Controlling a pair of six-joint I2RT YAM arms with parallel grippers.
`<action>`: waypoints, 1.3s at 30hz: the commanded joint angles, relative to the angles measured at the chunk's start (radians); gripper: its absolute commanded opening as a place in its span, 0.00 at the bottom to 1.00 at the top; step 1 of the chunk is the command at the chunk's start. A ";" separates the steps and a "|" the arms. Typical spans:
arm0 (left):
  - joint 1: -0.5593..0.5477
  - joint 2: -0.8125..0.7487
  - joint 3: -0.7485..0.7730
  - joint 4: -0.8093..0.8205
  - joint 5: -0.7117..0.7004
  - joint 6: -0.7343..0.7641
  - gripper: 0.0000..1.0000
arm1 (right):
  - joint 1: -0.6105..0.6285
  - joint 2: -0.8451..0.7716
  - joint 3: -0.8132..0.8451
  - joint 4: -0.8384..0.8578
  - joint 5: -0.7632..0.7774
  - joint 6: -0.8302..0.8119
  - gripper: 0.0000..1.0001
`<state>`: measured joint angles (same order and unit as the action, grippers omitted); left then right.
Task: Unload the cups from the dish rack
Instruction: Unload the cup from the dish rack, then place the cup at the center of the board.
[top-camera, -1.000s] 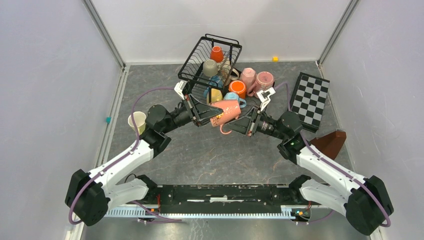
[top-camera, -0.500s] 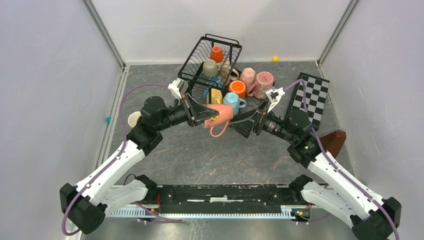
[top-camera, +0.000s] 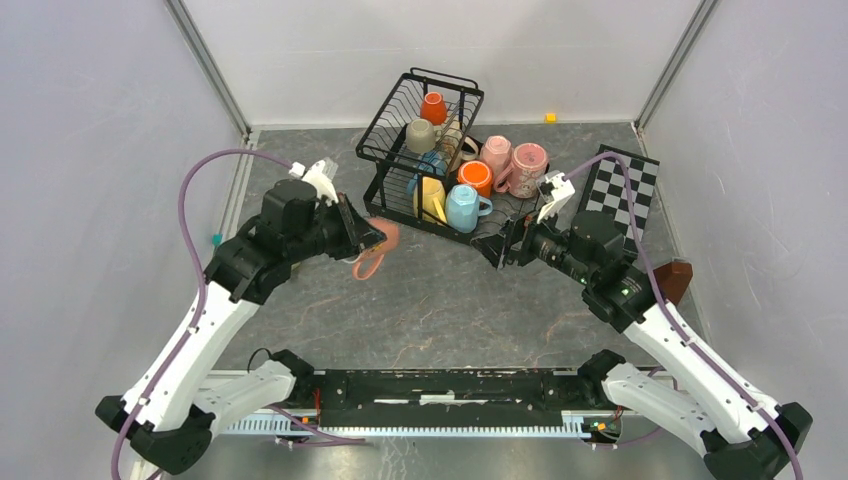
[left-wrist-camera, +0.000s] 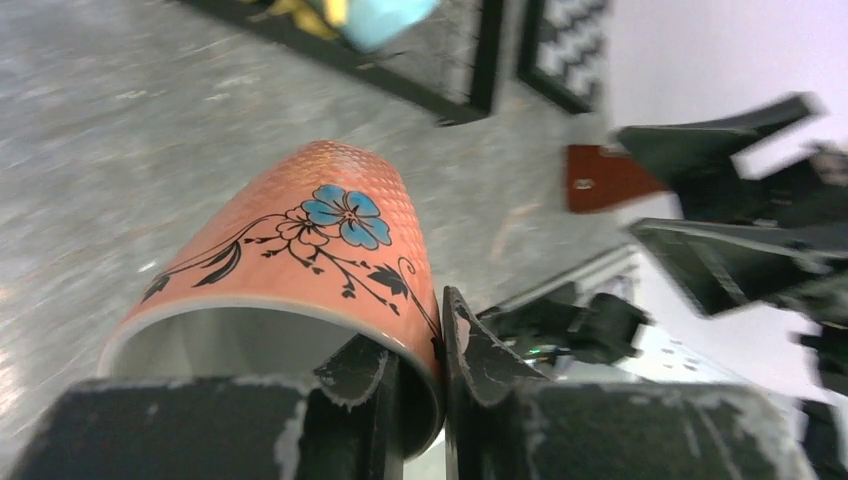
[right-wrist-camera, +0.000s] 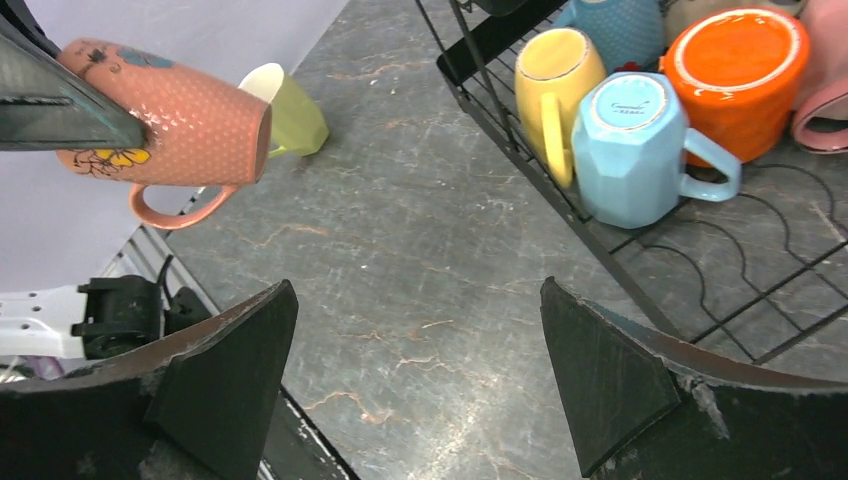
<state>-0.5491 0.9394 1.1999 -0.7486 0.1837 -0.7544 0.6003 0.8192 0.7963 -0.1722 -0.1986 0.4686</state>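
The dish rack's (top-camera: 398, 118) upper basket half hides the mugs (top-camera: 462, 207) below, though at least eight show. The left gripper (left-wrist-camera: 420, 345) clamps the rim of one dimpled salmon-pink mug (left-wrist-camera: 300, 240) with a blue flower, held sideways above the table (top-camera: 420, 300), left of the rack. The right gripper (right-wrist-camera: 420, 350) gapes empty. One pale yellow cup (right-wrist-camera: 295, 115) sits on the table.

Left arm (top-camera: 215, 330) in the lower left and right arm (top-camera: 680, 350) in the lower right are both wearing white shells with black joints. Purple cables (top-camera: 186, 210) are looping off the wrists. Fingers (right-wrist-camera: 610, 370) are looking matte black, edges chipping to grey, kinda beat up.
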 joint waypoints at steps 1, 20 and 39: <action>0.006 0.053 0.082 -0.203 -0.229 0.141 0.02 | 0.000 -0.004 0.057 -0.029 0.065 -0.062 0.98; 0.275 0.345 0.009 -0.110 -0.330 0.279 0.02 | 0.001 -0.025 0.051 -0.068 0.123 -0.092 0.98; 0.406 0.616 -0.027 0.025 -0.249 0.320 0.02 | 0.001 -0.037 0.037 -0.080 0.096 -0.111 0.98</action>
<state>-0.1524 1.5425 1.1610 -0.7921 -0.0891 -0.4801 0.6003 0.7933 0.8104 -0.2661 -0.0929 0.3759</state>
